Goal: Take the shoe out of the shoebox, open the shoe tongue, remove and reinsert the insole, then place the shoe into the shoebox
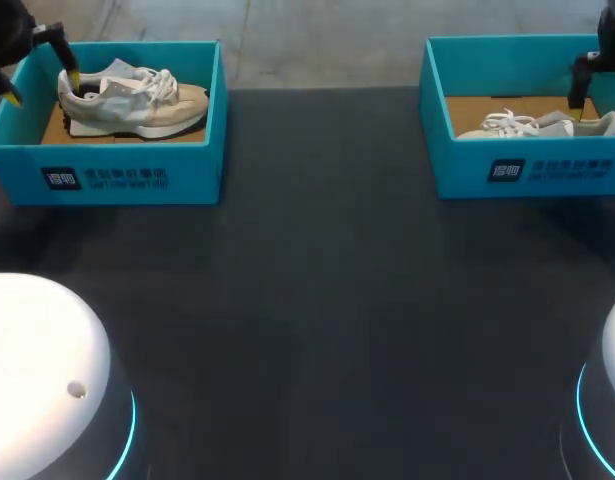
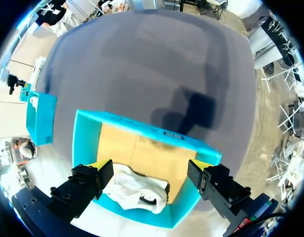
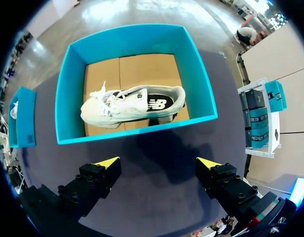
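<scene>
Head view: the dark, matte table (image 1: 317, 300) carries two teal shoeboxes set well apart. The left shoebox (image 1: 127, 170) and the right shoebox (image 1: 547, 170) both have stiff, straight walls over a tan cardboard floor (image 3: 142, 69).

One shoe lies in each box. The left sneaker (image 1: 137, 100) is beige and grey and sits upright on its sole, and the right sneaker (image 1: 547, 125) is pale grey-white. We judge both to be light, with soft fabric uppers that give under pressure and firmer rubbery soles. The heel collar or the sole edge looks like the surest hold. The white laces (image 1: 162, 80) are loose and would slip.

The left pincer (image 2: 150, 169) stands wide over the sneaker's heel end. No finger touches the shoe. The right pincer (image 3: 157, 165) also gapes wide and holds nothing, with its sneaker lying ahead of it inside the box.

The right sneaker's tongue and insole can be made out.
</scene>
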`<action>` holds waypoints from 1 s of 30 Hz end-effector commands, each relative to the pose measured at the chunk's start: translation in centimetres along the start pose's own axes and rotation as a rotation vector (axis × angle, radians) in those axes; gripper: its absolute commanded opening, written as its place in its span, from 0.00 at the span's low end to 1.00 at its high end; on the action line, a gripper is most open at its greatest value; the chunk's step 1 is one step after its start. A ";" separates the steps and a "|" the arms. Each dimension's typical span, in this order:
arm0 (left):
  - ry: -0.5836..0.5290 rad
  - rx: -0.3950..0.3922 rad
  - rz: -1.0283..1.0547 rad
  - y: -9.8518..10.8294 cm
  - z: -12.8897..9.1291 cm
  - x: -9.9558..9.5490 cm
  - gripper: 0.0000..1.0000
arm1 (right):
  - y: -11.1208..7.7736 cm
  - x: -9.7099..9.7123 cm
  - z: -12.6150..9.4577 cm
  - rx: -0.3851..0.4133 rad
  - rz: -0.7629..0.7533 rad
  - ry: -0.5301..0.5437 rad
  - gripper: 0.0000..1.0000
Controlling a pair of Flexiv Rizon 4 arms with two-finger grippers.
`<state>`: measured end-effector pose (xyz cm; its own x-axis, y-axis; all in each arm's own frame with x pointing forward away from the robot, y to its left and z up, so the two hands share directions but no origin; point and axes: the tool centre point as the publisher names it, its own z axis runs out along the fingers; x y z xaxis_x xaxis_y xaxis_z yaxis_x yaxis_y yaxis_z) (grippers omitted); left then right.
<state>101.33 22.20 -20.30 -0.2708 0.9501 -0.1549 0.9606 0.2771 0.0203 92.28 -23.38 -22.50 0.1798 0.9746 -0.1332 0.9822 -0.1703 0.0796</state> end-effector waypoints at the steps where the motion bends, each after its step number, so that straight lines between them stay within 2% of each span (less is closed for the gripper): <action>1: 0.011 0.063 0.008 3.7 0.4 -0.3 1.00 | -0.1 0.0 0.0 -0.001 0.000 0.000 1.00; 4: 0.022 0.056 0.038 5.4 0.9 -0.3 1.00 | -0.1 0.0 0.0 -0.001 0.000 0.000 1.00; 18: 0.056 0.029 0.173 10.3 1.9 0.7 1.00 | -0.1 0.0 0.0 -0.001 0.000 0.000 1.00; 23: 0.062 0.026 0.210 11.5 1.8 1.1 1.00 | -0.1 0.0 0.0 -0.001 0.000 0.000 1.00; 30: 0.062 0.026 0.210 11.5 1.8 1.1 1.00 | -0.1 0.0 0.0 -0.001 0.000 0.000 1.00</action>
<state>111.68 26.09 -22.14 -0.0693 0.9935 -0.0898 0.9959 0.0742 0.0520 92.28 -23.37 -22.50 0.1797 0.9747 -0.1332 0.9822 -0.1702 0.0795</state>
